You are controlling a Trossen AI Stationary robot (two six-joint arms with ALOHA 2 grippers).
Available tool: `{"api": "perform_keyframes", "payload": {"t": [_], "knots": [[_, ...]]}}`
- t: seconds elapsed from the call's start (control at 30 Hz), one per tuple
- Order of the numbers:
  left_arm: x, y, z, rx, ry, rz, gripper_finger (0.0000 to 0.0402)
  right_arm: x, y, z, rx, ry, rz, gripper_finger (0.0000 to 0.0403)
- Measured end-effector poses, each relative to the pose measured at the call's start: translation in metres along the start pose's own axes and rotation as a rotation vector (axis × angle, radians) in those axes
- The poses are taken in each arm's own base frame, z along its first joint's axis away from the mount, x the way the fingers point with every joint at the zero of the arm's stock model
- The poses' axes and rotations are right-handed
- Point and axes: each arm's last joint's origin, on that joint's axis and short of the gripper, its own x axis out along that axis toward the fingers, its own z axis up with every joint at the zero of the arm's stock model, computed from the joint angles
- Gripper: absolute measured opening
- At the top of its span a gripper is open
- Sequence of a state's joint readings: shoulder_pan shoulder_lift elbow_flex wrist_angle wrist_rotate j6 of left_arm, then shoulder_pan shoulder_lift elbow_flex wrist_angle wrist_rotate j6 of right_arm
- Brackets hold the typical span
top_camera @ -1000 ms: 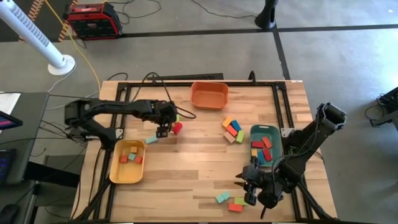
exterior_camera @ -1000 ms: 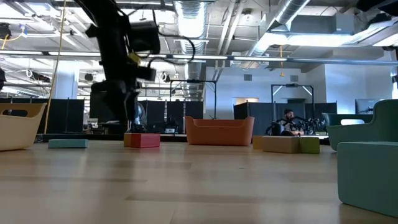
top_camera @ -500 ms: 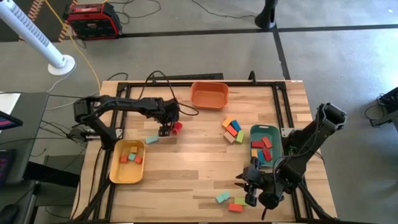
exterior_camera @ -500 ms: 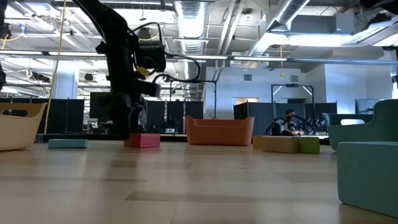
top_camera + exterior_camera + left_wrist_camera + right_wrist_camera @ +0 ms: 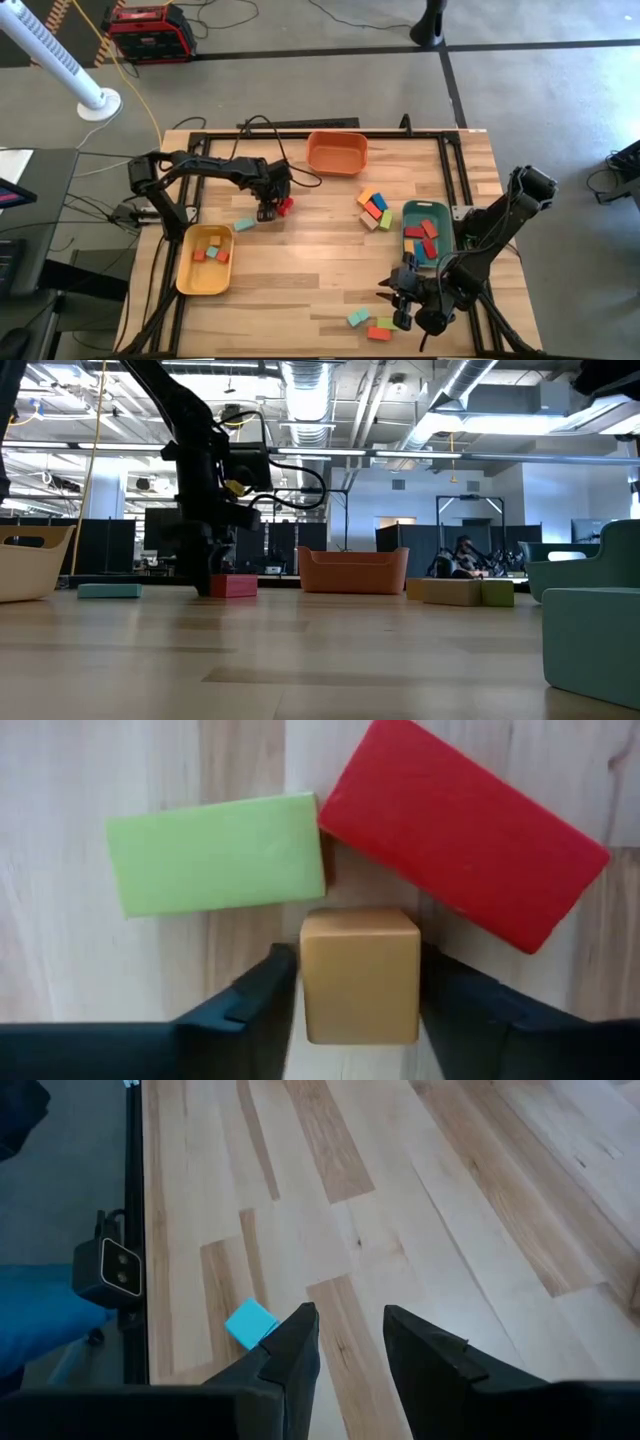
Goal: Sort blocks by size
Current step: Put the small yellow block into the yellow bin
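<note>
My left gripper [image 5: 268, 210] is down at the table's left middle, shut on a tan cube [image 5: 360, 975]. A green block [image 5: 215, 853] and a red bar [image 5: 460, 845] lie flat on the table against the cube's far side. The red bar also shows in the low view [image 5: 233, 586]. My right gripper [image 5: 400, 296] hovers near the table's front right, open and empty. A small cyan block [image 5: 250, 1323] lies on the wood ahead of it. My left gripper pinches the tan cube by two opposite side faces [image 5: 306, 982] between its two fingers [image 5: 262, 1000]. The fingers come from above, pointing down. The cube sits on the table, its far corners next to the green block and the red bar.
An orange tray [image 5: 336, 152] stands at the far middle. A yellow tray [image 5: 190, 272] at front left and a teal tray [image 5: 440, 208] at right hold blocks. A block cluster [image 5: 374, 208] lies left of the teal tray. Loose blocks [image 5: 372, 325] lie at the front, and a teal bar [image 5: 244, 225] is near my left gripper.
My left gripper has gone down to the table and a little toward the table's right edge, onto the blocks beside the red bar. The blocks have stayed in place.
</note>
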State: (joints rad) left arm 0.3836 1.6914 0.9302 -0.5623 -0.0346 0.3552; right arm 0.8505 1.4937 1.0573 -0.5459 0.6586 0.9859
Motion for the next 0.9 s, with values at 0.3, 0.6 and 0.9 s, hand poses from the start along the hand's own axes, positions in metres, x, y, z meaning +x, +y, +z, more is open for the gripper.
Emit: {"api": "perform_keyframes", "payload": {"t": [0.3, 0.6, 0.9], "knots": [[-0.011, -0.002, 0.006, 0.011, 0.059, -0.012, 0.0122, 0.0, 0.0, 0.0, 0.002, -0.001, 0.003, 0.0156], [-0.047, -0.038, 0.003, 0.067, 0.388, -0.018, 0.0122, 0.0, 0.001, 0.0, 0.005, -0.003, 0.006, 0.0156], [-0.114, -0.089, -0.019, 0.085, 0.408, 0.056, 0.0122, 0.002, -0.001, 0.003, -0.028, -0.006, -0.001, 0.0156]]}}
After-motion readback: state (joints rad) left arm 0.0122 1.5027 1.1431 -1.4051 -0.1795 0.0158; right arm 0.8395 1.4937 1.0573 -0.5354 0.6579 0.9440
